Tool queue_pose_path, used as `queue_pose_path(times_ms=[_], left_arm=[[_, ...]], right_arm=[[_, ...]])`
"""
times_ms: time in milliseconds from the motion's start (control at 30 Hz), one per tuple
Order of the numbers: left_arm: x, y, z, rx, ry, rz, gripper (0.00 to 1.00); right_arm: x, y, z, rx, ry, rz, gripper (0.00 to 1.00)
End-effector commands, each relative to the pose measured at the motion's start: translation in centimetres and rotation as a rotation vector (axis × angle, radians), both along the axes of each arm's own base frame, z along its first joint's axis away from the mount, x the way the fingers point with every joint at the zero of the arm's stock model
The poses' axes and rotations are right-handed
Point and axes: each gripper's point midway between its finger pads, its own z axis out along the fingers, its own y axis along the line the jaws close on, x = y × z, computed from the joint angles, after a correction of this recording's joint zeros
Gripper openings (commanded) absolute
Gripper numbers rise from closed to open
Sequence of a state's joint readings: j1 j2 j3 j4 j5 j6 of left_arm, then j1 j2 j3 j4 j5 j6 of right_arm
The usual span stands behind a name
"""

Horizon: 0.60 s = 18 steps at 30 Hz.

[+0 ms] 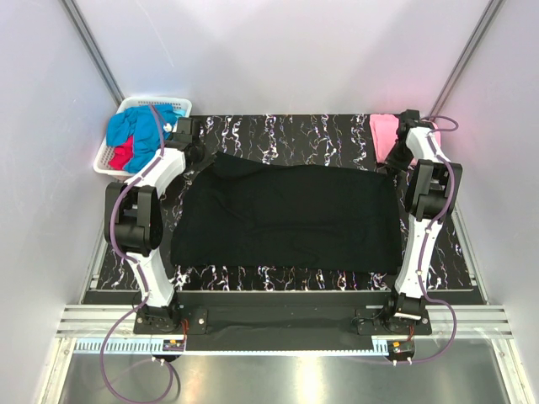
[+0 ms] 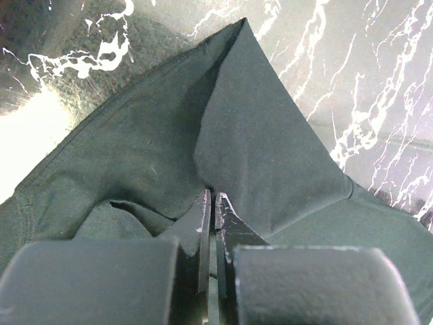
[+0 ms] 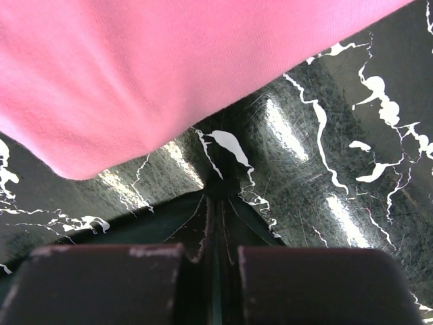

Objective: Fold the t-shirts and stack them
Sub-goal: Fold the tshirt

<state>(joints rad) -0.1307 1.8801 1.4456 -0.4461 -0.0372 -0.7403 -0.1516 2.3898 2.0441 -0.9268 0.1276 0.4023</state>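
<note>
The left gripper [image 2: 213, 198] has its fingers pressed together on a fold of the black t-shirt [image 1: 286, 215], pinching its far-left corner so the cloth rises in a tented ridge off the marbled table [image 1: 286, 130]. The right gripper [image 3: 218, 193] is likewise closed tight on a thin edge of the dark cloth at the far-right corner, just beside the pink t-shirt [image 3: 169, 74]. The blue t-shirt [image 1: 139, 128] and the red t-shirt [image 1: 124, 156] lie bunched in the white basket [image 1: 178, 103] at far left.
</note>
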Motion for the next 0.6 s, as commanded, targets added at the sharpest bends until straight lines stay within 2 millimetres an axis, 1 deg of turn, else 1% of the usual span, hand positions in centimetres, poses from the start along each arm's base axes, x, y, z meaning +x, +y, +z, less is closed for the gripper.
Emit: queue_pose_path(times_ms=[0,100,133,233,267,300,367,400,500,567], left_arm=[[0.5,0.2,2.9,0.001,-0.082,-0.009,0.0],[0.6,0.5,3.4,0.015,-0.092,-0.007,0.0],[0.6,0.6,3.6,0.021,-0.099,-0.005,0.0],[0.5,1.0,5.0,0.038,-0.127,0.008,0.0],[0.3,1.2,5.7,0.041,-0.141,0.011,0.0],[0.2,1.3,6.3,0.044,-0.152,0.016,0.0],[-0.1,1.6,7.2,0.053,-0.168,0.025,0.0],[-0.3,1.7,8.3,0.053,-0.191,0.029,0.0],[-0.9,1.7,10.0,0.049,-0.218,0.029,0.0],[-1.5,1.7,10.5,0.042,-0.215,0.029,0.0]], right_arm=[[-0.2,-0.1,-0.5,0.004,0.023,-0.011,0.0],[-0.3,-0.3,0.2,-0.009,0.014,-0.013,0.0],[-0.3,-0.4,0.9,-0.016,0.001,-0.013,0.0],[-0.5,-0.8,2.5,-0.043,-0.019,-0.009,0.0],[-0.6,-1.1,3.0,-0.056,-0.023,-0.013,0.0],[-0.9,-1.1,3.8,-0.064,-0.034,-0.013,0.0],[-1.4,-1.2,4.3,-0.071,-0.031,-0.014,0.0],[-2.0,-1.3,4.8,-0.083,-0.03,-0.017,0.0],[-3.2,-1.1,5.5,-0.08,-0.024,-0.02,0.0],[-3.8,-0.8,5.7,-0.068,-0.023,-0.025,0.0]])
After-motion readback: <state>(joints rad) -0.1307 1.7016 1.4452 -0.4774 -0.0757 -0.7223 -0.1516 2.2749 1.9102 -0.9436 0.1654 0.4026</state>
